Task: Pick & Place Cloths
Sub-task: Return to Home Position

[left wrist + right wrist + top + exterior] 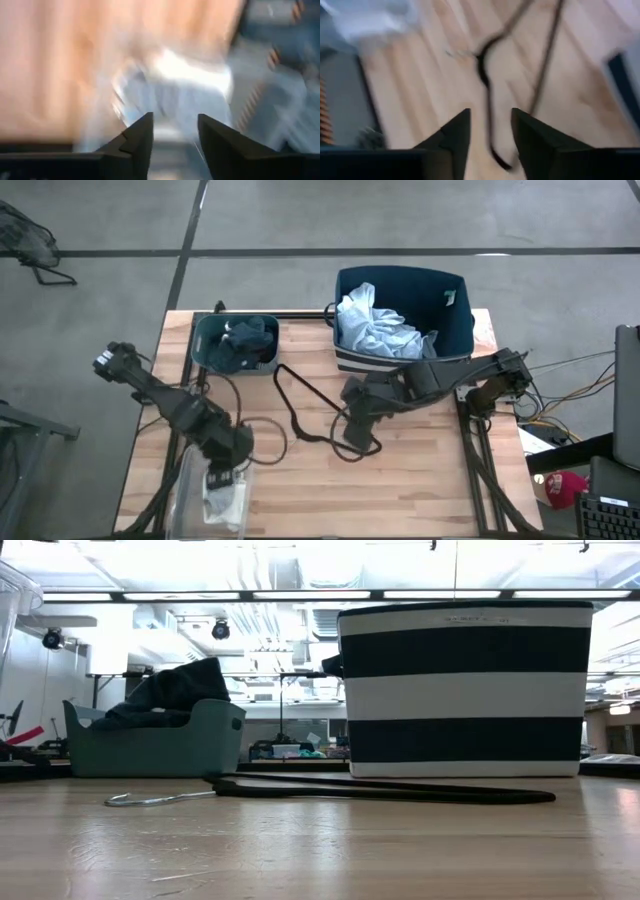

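White socks [221, 496] lie in the clear bin [186, 486] just beyond the left jaws, parted and empty; right jaws likewise.

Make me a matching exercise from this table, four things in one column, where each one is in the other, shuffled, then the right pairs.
Things:
1. pale blue cloth
2. dark cloths
3. socks
4. hanger

Places:
A. lying on the bare tabletop
B. in the clear bin
C. in the striped navy bin
D. in the teal bin

Pairs: 1-C, 2-D, 3-B, 4-A.
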